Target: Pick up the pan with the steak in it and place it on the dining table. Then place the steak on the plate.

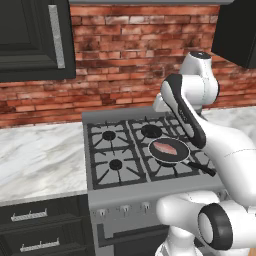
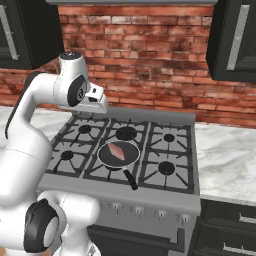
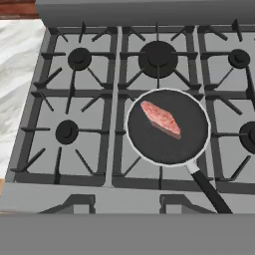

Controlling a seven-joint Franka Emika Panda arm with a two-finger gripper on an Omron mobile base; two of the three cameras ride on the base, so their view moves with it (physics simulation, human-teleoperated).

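pan and steak on the stove, arm raised above

from my remote seat i see the pan sitting on the grates of the grey stove, over the front middle burner. in the hand view the pan is a little to the 3 o'clock side of the centre, and its thin handle runs out toward 5 o'clock, to the front edge of the stove. the steak lies flat inside the pan, on the 10 o'clock side of the pan's middle, with its long side going from 10 to 4 o'clock.

in the left base view the pan is at the 3 o'clock side of the stove, just left of the arm, and the steak is in it. in the right base view the pan is near the centre of the stove and its handle points to 5 o'clock.

the hand is held high over the back left part of the stove, well apart from the pan. i cannot tell how wide the fingers are; nothing is between them that i can see.

the marble worktop lies on both sides of the stove. behind there is a red brick wall, with dark cabinets hanging above.
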